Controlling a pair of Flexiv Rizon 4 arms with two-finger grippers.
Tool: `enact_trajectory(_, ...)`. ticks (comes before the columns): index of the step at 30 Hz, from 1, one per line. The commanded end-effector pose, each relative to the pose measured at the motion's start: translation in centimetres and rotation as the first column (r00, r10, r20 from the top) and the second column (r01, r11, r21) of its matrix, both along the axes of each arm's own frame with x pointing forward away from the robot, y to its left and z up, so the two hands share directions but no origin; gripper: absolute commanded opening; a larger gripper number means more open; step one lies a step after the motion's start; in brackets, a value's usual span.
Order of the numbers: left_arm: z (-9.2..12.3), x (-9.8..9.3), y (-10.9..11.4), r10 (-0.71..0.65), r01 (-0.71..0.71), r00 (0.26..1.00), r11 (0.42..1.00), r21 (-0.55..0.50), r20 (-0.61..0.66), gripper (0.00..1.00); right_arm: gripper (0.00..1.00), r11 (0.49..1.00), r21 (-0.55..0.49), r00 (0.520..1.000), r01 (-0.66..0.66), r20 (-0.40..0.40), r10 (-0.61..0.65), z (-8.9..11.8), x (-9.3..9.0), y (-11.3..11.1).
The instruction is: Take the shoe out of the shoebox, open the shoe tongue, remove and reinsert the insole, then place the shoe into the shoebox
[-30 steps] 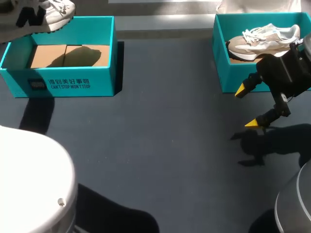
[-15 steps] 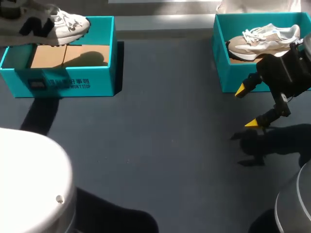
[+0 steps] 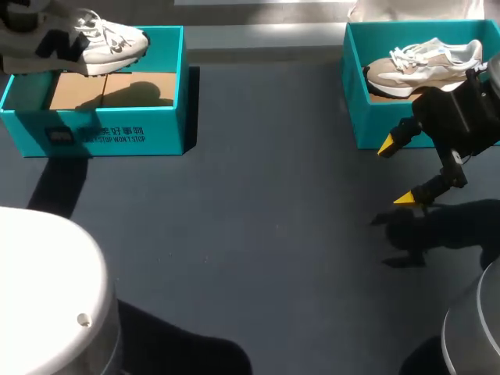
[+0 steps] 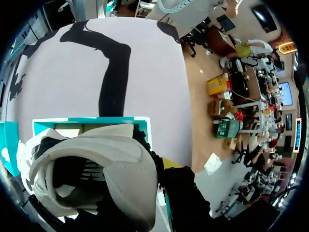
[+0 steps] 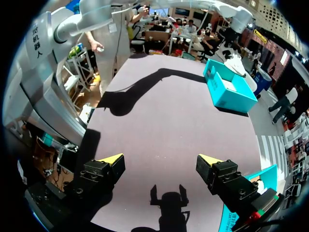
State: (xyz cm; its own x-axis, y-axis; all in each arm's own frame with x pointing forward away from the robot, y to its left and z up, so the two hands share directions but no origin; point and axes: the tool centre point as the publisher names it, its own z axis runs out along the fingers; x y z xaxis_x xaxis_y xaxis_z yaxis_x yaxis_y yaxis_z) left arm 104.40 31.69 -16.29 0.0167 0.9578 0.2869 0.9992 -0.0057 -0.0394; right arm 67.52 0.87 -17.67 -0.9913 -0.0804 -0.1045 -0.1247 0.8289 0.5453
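Two shoes, two boxes, two hands, one dark surface (image 3: 258,219).

1. Shoe (image 3: 94,43): white, dark side mark, laced. Hangs in the air over the far rim of the box (image 3: 117,137), which sits at 10 o'clock on the surface. Toe points to 3 o'clock. It is clear of the box's cardboard floor.
2. Left hand (image 4: 161,169): clamped on the shoe at the heel end. One yellow tip (image 4: 169,163) shows against the outer side. The other finger is hidden, probably inside the collar.
3. Right hand (image 3: 397,172): fingers wide apart and holding nothing. Hovers at 3 o'clock, just in front of the second box (image 3: 355,101).
4. Second shoe (image 3: 426,62): lies inside the second box at 2 o'clock, untouched.

Handling, by judgement:
- The shoe looks light.
- The upper and tongue are likely soft and will give under a pinch.
- The sole and heel counter are likely stiff.
- The loose laces may snag a finger.
- The best hold for carrying is the heel collar, as it is held now.
- For the tongue, a pinch at its free top edge should serve.
- The insole, likely thin and bendy, should lift most easily from its heel end.
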Motion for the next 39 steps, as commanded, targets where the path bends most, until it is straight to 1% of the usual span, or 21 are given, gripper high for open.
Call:
enact_trajectory(1, -1.3, 0.6, 0.3, -0.024, 0.024, 0.999, 1.000, -0.010, 0.049, 0.00, 1.00, 1.000, -0.003, 1.000, 0.000, -0.002, 0.000, -0.1, 0.1, 0.1)
enact_trajectory(2, -1.5, 0.8, 0.2, -0.035, 0.037, 0.998, 0.999, -0.030, 0.056, 0.00, 1.00, 1.000, -0.003, 1.000, 0.000, -0.002, 0.000, -0.1, 0.1, 0.1)
enact_trajectory(4, -2.2, 1.0, 0.2, -0.057, 0.060, 0.995, 0.998, -0.026, 0.085, 0.00, 1.00, 1.000, -0.003, 1.000, 0.000, -0.002, 0.000, -0.1, 0.1, 0.1)
enact_trajectory(7, -3.3, 1.2, 0.0, -0.079, 0.085, 0.993, 0.994, -0.065, 0.090, 0.00, 1.00, 1.000, -0.003, 1.000, 0.000, -0.002, 0.000, -0.1, 0.1, 0.1)
enact_trajectory(9, -4.2, 1.4, -0.1, -0.086, 0.093, 0.991, 0.993, -0.067, 0.098, 0.00, 1.00, 1.000, -0.003, 1.000, 0.000, -0.002, 0.000, -0.1, 0.1, 0.1)
enact_trajectory(11, -5.0, 1.6, -0.1, -0.092, 0.097, 0.993, 0.992, -0.078, 0.076, 0.00, 1.00, 1.000, -0.003, 1.000, 0.000, -0.002, 0.000, -0.1, 0.1, 0.1)
enact_trajectory(12, -5.6, 1.7, -0.2, -0.061, 0.066, 0.994, 0.996, -0.053, 0.088, 0.00, 1.00, 1.000, -0.003, 1.000, 0.000, -0.002, 0.000, -0.1, 0.1, 0.1)
enact_trajectory(13, -5.9, 2.0, -0.4, -0.034, 0.038, 0.997, 0.998, -0.054, 0.076, 0.00, 1.00, 1.000, -0.003, 1.000, 0.000, -0.002, 0.000, -0.1, 0.1, 0.1)
enact_trajectory(27, -5.9, 2.0, -0.4, -0.034, 0.038, 0.997, 0.998, -0.054, 0.076, 0.00, 1.00, 1.000, -0.003, 1.000, 0.000, -0.002, 0.000, -0.1, 0.1, 0.1)
enact_trajectory(28, -6.2, 2.1, -0.6, -0.047, 0.052, 0.995, 0.997, -0.063, 0.085, 0.00, 1.00, 1.000, -0.003, 1.000, 0.000, -0.002, 0.000, -0.1, 0.1, 0.1)
enact_trajectory(29, -6.5, 2.2, -0.8, -0.051, 0.055, 0.997, 0.996, -0.066, 0.062, 0.00, 1.00, 1.000, -0.003, 1.000, 0.000, -0.002, 0.000, -0.1, 0.1, 0.1)
enact_trajectory(31, -7.1, 2.4, -1.0, -0.055, 0.060, 0.996, 0.996, -0.070, 0.077, 0.00, 1.00, 1.000, -0.003, 1.000, 0.000, -0.002, 0.000, -0.1, 0.1, 0.1)
enact_trajectory(35, -8.8, 3.1, -1.4, -0.062, 0.066, 0.996, 0.997, -0.051, 0.068, 0.00, 1.00, 1.000, -0.003, 1.000, 0.000, -0.002, 0.000, -0.1, 0.1, 0.1)
enact_trajectory(36, -9.2, 3.2, -1.4, -0.071, 0.075, 0.996, 0.995, -0.066, 0.061, 0.00, 1.00, 1.000, -0.003, 1.000, 0.000, -0.002, 0.000, -0.1, 0.1, 0.1)
enact_trajectory(39, -10.5, 3.8, -1.6, -0.053, 0.056, 0.998, 0.996, -0.066, 0.046, 0.00, 1.00, 1.000, -0.003, 1.000, 0.000, -0.002, 0.000, -0.1, 0.1, 0.1)
